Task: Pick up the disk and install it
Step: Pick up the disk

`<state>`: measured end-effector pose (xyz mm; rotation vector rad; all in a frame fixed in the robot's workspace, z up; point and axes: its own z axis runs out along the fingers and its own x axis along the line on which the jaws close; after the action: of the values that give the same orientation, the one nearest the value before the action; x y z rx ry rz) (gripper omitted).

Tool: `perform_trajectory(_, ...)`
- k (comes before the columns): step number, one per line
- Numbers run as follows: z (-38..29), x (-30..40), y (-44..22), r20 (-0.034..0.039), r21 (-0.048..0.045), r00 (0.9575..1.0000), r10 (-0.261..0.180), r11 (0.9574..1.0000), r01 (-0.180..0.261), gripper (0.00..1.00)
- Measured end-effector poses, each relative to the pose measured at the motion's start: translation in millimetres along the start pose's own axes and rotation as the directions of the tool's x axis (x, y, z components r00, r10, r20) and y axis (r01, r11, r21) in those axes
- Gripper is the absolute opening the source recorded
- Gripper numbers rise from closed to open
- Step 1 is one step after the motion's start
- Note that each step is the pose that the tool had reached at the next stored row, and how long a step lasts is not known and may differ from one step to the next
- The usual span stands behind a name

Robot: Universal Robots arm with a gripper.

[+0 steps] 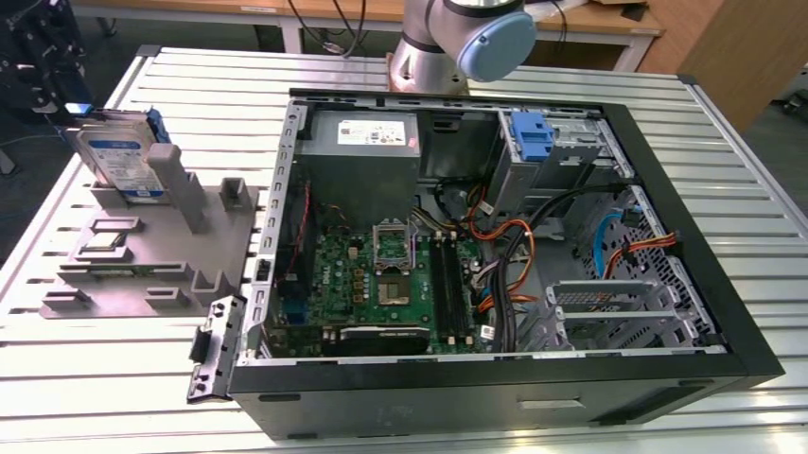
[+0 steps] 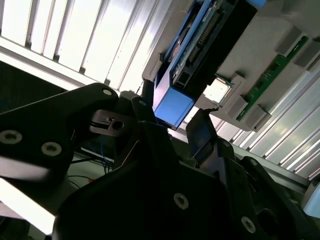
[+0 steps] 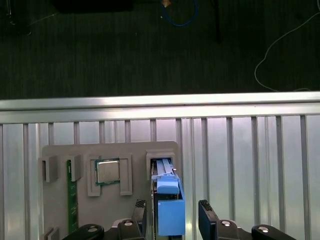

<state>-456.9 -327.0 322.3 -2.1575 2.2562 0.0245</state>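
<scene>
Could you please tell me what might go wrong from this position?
The open gripper straddles the disk, which stands upright in the grey fixture; an off-centre close could tip or jam it. The processor sits in the neighbouring slot, so a drifting finger might knock it.

A robotics lab: a slatted aluminium bench (image 1: 127,397) carries an opened computer case (image 1: 505,378). Just ahead of the claw (image 3: 173,220) sits a grey parts fixture (image 3: 115,150).
</scene>
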Motion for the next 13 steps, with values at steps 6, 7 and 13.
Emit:
perform_trajectory(6,0.5,0.0,0.0,-0.0004,-0.009,1.0,0.001,1.0,-0.001,0.53)
perform_trajectory(7,1.2,0.0,0.0,-0.0006,-0.0115,1.0,0.001,0.9999,-0.001,0.53)
perform_trajectory(13,8.1,0.2,0.0,-0.0004,-0.0154,1.0,0.001,0.9999,-0.001,0.53)
